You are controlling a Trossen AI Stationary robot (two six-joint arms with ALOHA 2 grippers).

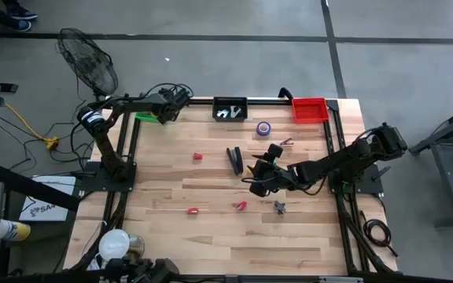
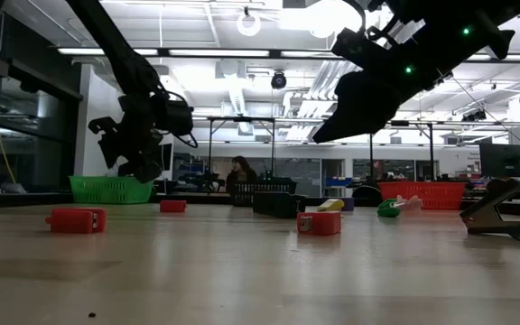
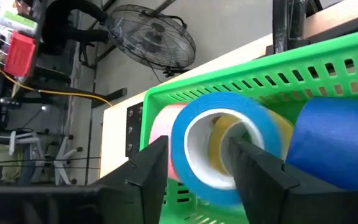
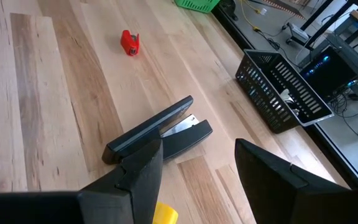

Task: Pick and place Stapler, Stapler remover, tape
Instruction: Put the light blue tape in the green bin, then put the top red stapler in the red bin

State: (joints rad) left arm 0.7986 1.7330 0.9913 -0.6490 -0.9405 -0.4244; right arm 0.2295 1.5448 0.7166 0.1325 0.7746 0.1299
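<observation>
My left gripper [image 3: 194,146] is at the table's far left corner, over the green basket [image 3: 328,68], and its fingers are apart. A light blue roll of tape [image 3: 229,106] stands on edge right in front of the fingers, beside a dark blue roll [image 3: 334,143] that lies in the basket. A purple roll [image 1: 263,127] lies flat on the table. My right gripper [image 1: 259,177] hovers open above the table, just to the right of the black stapler [image 4: 160,130], which lies on its side. The stapler remover lies on the table, to the right of the small red pieces. My left gripper has one finger [image 3: 253,168] in front of the light blue roll's hole and the other finger [image 3: 148,168] outside the roll's wall [image 3: 180,149]. The gap is wider than the wall. Whether either finger touches the roll I cannot tell.
A black basket [image 1: 230,108] and a red basket [image 1: 309,108] stand at the far edge. Small red pieces [image 1: 198,156] [image 1: 193,211] [image 1: 241,206] and a dark piece [image 1: 279,207] lie on the wood. A fan [image 1: 89,63] stands beyond the far left corner.
</observation>
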